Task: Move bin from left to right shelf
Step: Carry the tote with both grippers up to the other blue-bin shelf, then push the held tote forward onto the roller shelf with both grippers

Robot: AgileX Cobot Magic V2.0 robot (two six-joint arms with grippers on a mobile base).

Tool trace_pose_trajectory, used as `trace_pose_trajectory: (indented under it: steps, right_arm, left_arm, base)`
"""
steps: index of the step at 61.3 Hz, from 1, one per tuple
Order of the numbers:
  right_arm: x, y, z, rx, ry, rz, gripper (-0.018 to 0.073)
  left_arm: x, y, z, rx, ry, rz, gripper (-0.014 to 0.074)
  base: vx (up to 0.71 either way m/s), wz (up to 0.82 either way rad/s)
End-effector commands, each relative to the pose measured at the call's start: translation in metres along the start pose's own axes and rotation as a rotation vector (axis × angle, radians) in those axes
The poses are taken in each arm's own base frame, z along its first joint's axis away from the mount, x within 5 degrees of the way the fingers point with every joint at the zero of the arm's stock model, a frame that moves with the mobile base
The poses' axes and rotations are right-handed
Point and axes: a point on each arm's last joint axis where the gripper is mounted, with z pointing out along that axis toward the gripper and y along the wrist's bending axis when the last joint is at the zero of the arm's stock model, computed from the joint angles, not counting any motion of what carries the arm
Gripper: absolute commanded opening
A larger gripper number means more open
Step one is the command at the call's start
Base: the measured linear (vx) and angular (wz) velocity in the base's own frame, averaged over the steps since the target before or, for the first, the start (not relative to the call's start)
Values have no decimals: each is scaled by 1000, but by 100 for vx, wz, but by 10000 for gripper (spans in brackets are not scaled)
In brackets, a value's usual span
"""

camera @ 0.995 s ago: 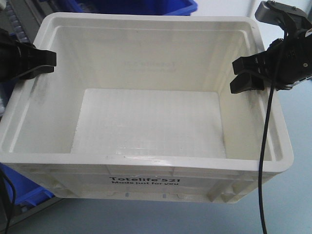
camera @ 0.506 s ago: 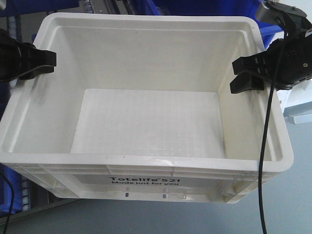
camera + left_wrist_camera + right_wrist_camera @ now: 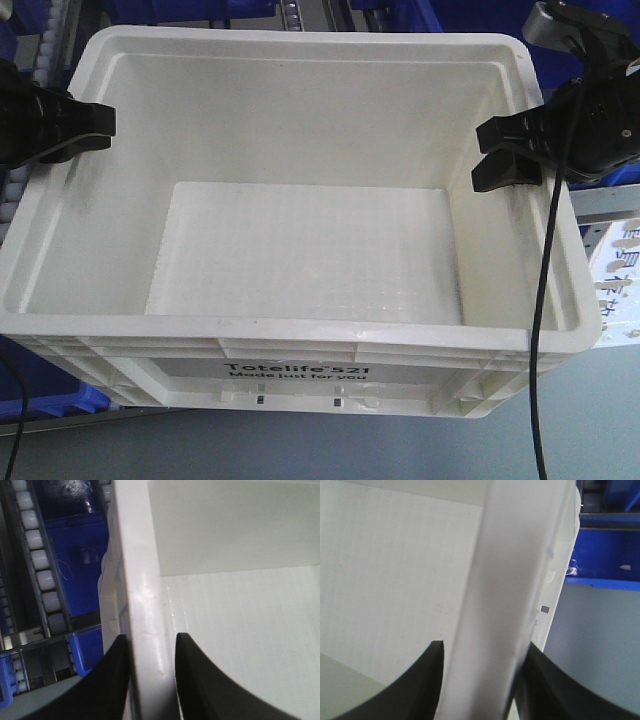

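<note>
From the front, my left end effector (image 3: 88, 128) and right end effector (image 3: 508, 155) each clamp a side wall of the white bin (image 3: 300, 45), which sits between them and fills the view. Left wrist: my fingers (image 3: 112, 680) pinch the rim, with rollers (image 3: 40, 580) beside it. Right wrist: my fingers (image 3: 420, 680) pinch the opposite rim.

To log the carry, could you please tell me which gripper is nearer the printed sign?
Right. The right gripper grips the right wall of the bin, close to the sign; the left gripper grips the opposite wall, far from it.
</note>
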Motion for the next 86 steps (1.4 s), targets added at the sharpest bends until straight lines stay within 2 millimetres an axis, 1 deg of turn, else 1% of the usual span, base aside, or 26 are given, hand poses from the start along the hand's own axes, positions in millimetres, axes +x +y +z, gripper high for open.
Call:
trace_pose_trajectory:
  steps: [1, 42, 86]
  right_arm:
    - [-7, 11, -23, -34, -110, -42, -4]
    - [-7, 11, -23, -34, -109, -42, -4]
    - [-7, 11, -23, -34, -109, -42, -4]
  left_arm:
    - [-20, -9, -24, 30, -187, 20, -5]
    - [-20, -9, -24, 30, -187, 20, -5]
    - [-20, -9, -24, 30, -187, 20, -5]
  base:
    - [8, 32]
    - [9, 23]
    - [14, -1]
